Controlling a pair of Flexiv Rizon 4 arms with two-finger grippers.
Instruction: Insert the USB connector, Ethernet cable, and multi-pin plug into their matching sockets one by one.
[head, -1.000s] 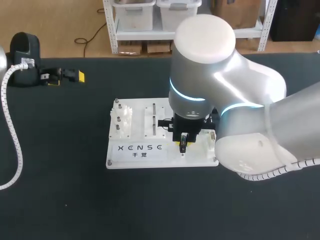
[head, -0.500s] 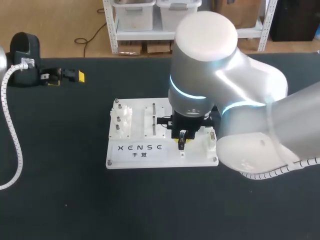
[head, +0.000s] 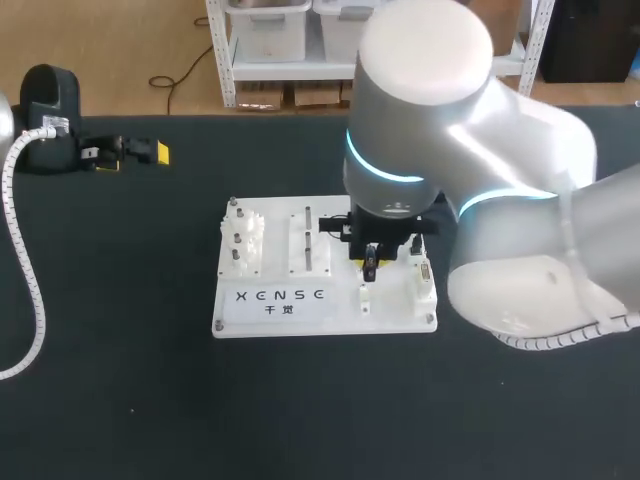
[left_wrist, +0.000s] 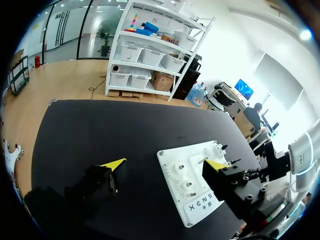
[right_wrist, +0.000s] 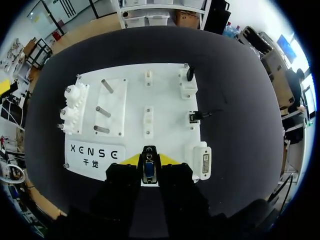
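One change, operator to desk: my right arm (head: 470, 150) has come up off the board (head: 270, 318). A second ago the right jaws sat low on the small block (head: 365, 298) at the board's near edge. Now that block shows bare, just clear of the jaws on their near side.

Desk: Did the plug come with you?

Operator: Yes. The right jaws are pinching the plug (right_wrist: 149, 169), one yellow tip on each side. It has a black shell with blue showing in the middle, and I see no slip.

Desk: What does that mean for the job?

Operator: I read it as the plug lifted free of its rest and not yet seated in anything. The wide socket (right_wrist: 202, 161) lies just beside the jaws, and smaller fittings (right_wrist: 194, 117) stand farther ahead on that same side. I cannot tell from here which one takes this plug. My judgement is that the carry and the insertion are both still to do.

Desk: And your left?

Operator: The left jaws are spread wide, tips (left_wrist: 113, 163) well apart with nothing between them, over bare table (head: 120, 350). The board is ahead of them and off to one side. No change there.
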